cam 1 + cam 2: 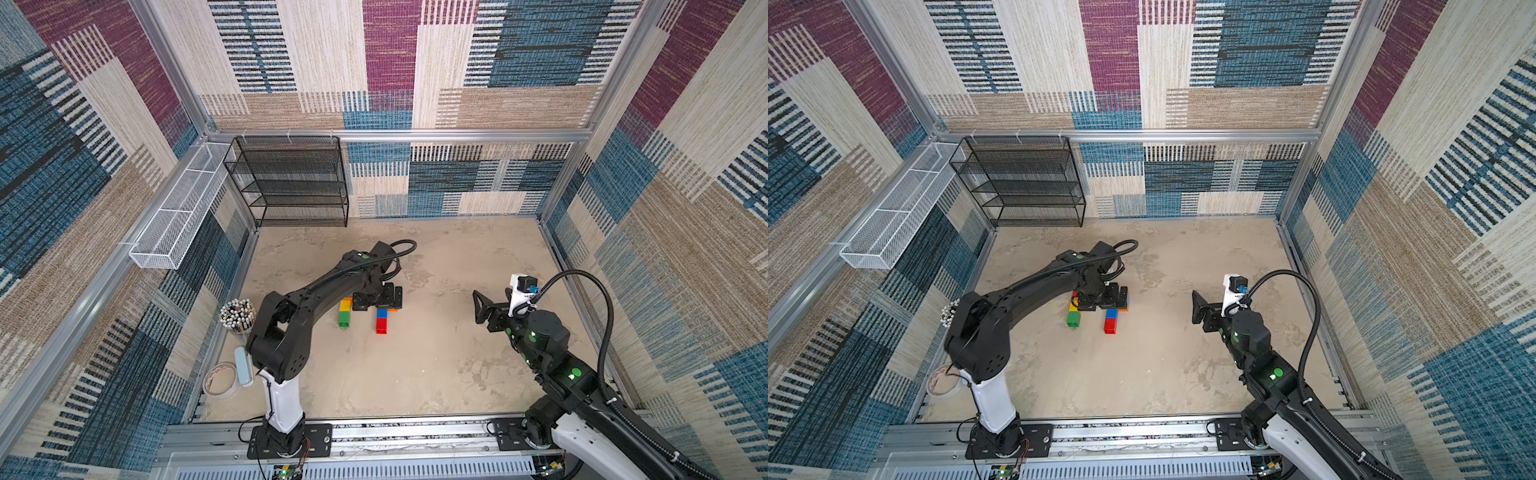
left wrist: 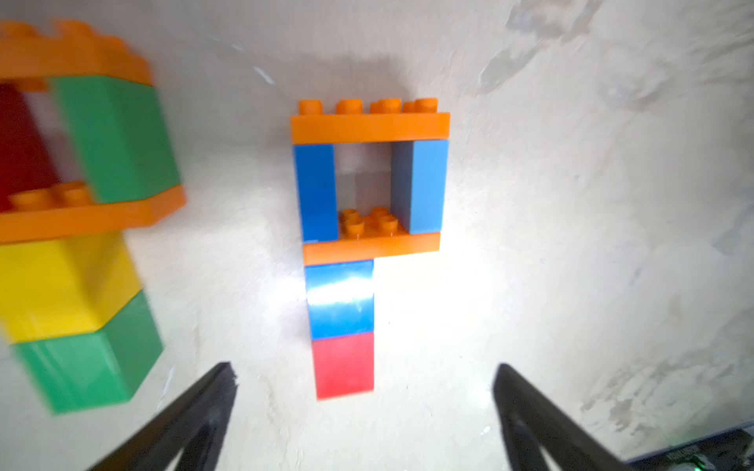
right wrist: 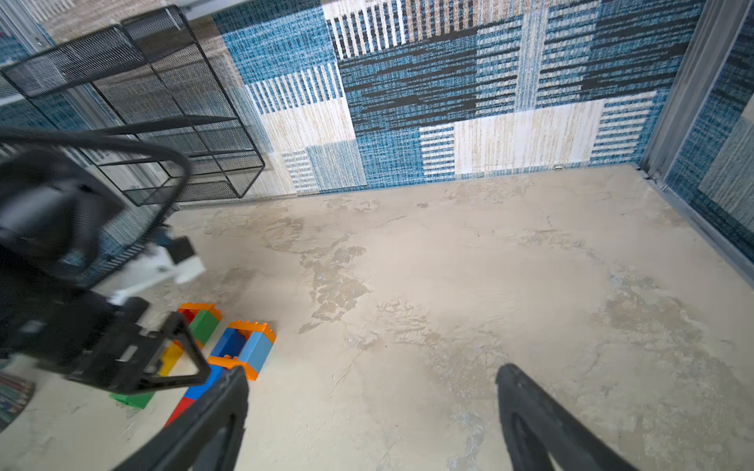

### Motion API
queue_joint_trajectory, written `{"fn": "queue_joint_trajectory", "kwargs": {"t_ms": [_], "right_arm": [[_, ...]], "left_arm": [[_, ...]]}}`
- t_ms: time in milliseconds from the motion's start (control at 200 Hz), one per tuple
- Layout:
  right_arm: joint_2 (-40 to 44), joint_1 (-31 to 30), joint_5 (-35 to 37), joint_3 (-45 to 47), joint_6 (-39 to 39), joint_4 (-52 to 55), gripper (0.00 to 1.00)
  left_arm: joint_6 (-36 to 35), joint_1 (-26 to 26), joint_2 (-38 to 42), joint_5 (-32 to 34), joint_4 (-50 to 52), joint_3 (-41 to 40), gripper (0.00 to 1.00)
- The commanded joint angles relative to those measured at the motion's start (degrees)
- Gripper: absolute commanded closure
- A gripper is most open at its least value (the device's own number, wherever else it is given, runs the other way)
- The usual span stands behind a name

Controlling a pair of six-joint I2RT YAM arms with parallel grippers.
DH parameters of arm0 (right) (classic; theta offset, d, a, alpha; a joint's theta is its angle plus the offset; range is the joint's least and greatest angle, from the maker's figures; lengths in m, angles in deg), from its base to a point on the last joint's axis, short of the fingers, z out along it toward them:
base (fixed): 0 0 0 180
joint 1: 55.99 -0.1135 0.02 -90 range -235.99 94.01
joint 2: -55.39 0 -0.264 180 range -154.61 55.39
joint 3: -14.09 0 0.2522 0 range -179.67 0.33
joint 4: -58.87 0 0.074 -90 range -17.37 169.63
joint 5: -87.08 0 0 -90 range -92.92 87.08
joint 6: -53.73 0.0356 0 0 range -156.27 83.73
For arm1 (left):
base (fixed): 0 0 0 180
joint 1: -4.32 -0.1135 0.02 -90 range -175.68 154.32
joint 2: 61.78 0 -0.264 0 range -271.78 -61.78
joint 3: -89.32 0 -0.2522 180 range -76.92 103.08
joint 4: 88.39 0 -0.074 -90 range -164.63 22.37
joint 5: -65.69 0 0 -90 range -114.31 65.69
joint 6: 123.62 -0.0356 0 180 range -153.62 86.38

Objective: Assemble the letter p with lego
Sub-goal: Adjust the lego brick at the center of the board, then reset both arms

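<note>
Taking up most of the cell, the beige tabletop is bare right of centre. Left gripper hangs spread wide over the blue-red lego P — empty; right gripper, wide too, sits well apart. Green-yellow lego P lies just beside the first.

Upper left in a top view: black mesh shelf, white wire basket beside it. Lower left: pen cup, tape roll.
</note>
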Motion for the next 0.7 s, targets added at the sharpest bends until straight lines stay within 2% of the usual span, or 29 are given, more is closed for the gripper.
{"fn": "queue_joint_trajectory", "kwargs": {"t_ms": [0, 105, 220, 265, 351, 476, 541, 696], "right_arm": [[-5.2, -0.1, 7.0, -1.6, -1.5, -5.0, 0.0], [-12.6, 0.0, 11.9, -2.3, -5.1, -10.6, 0.0], [-20.3, 2.0, 18.1, -2.7, -9.7, -17.5, 0.0], [-22.9, 3.9, 18.4, -2.2, -11.3, -20.5, 0.0], [-27.9, 7.8, 17.0, -0.8, -14.3, -27.0, 0.0], [-35.5, 12.1, 16.3, 2.3, -19.0, -38.0, 0.0], [-38.3, 14.2, 13.4, 4.0, -20.5, -43.0, 0.0], [-40.8, 17.1, 5.4, 9.5, -21.5, -55.0, 0.0]], "left_arm": [[-4.0, -1.0, 7.4, 11.7, -5.5, -4.0, 0.0], [-9.1, -1.7, 14.0, 26.8, -11.7, -10.6, 0.0], [-13.7, -4.1, 17.0, 37.2, -21.1, -18.0, 0.0], [-15.5, -5.3, 17.5, 39.6, -24.8, -21.1, 0.0], [-17.1, -8.3, 18.1, 40.3, -30.0, -25.6, 0.0], [-21.3, -12.5, 19.1, 36.4, -42.0, -33.3, 0.0], [-20.5, -15.2, 19.4, 33.8, -41.5, -33.7, 0.01], [-23.4, -19.7, 23.1, 30.3, -51.3, -39.9, 0.01]]}}
